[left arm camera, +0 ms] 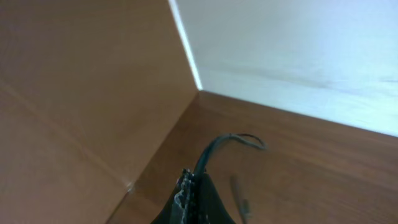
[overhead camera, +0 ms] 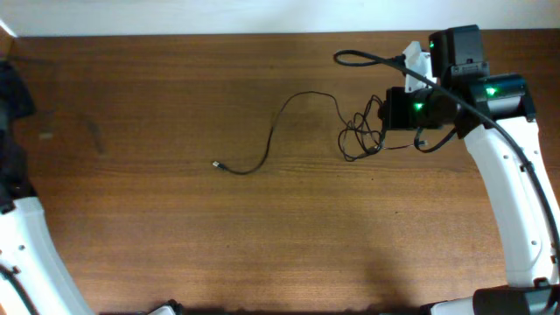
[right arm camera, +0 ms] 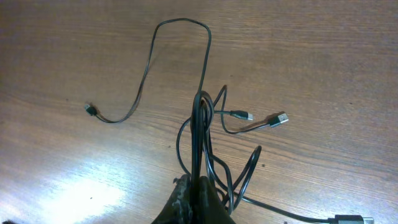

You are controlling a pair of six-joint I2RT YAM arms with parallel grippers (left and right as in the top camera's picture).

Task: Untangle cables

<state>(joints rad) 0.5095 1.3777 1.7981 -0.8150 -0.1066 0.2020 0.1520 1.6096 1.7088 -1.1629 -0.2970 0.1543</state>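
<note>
Overhead: thin black looping cables [overhead camera: 363, 131], woodgrain table [overhead camera: 175, 227]

Right pincer [right arm camera: 198, 184], left pincer [left arm camera: 189, 186]: closed.

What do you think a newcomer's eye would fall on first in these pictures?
The tangle of black cables on the table's right half, pinched in the right pincer. From it, one long strand loops out leftward to a small plug mid-table.
</note>
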